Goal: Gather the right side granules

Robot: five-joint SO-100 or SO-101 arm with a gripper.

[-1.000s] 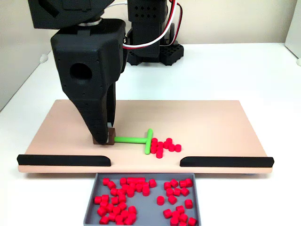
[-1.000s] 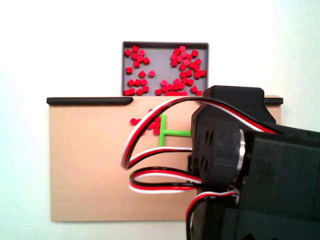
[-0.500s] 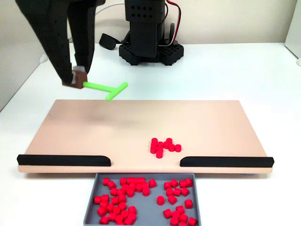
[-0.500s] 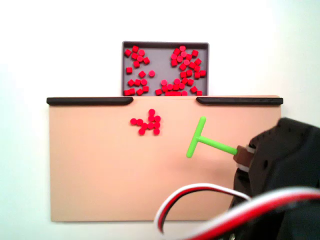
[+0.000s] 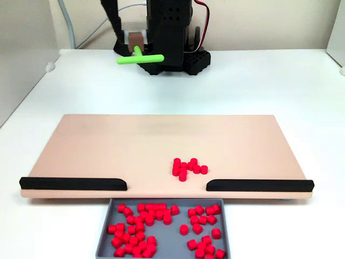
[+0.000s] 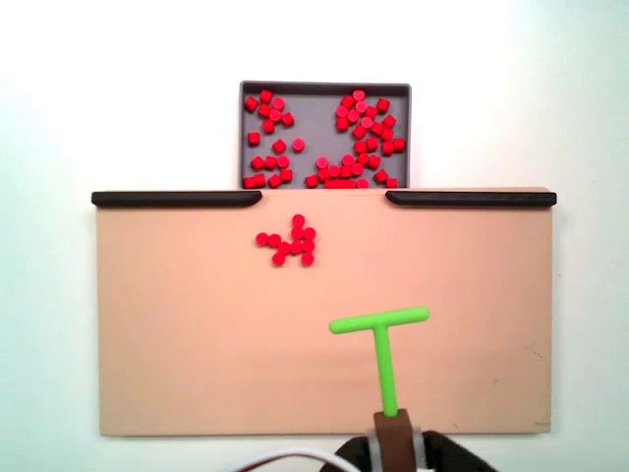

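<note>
A small cluster of red granules (image 5: pixel 186 168) lies on the tan board (image 5: pixel 108 143) just behind the gap between the two black rails; in the top-down fixed view the same cluster (image 6: pixel 289 241) sits left of centre near the gap. My gripper (image 5: pixel 133 41) is raised far back by the arm's base, well away from the granules. It is shut on the brown handle of the green T-shaped tool (image 5: pixel 139 57). From above, the gripper (image 6: pixel 395 444) shows at the bottom edge, with the tool (image 6: pixel 382 344) hanging over the board's lower middle, crossbar toward the granules.
A grey tray (image 5: pixel 104 240) holding several red granules stands in front of the gap, tray (image 6: pixel 324 90) at the top from above. Black rails (image 5: pixel 73 183) (image 5: pixel 260 185) line the board's front edge. The arm's black base (image 5: pixel 172 54) stands behind the board.
The gripper lifted the green tool off the board beside the granules, then swung it up and back toward the base. The granule cluster stayed where it was.
</note>
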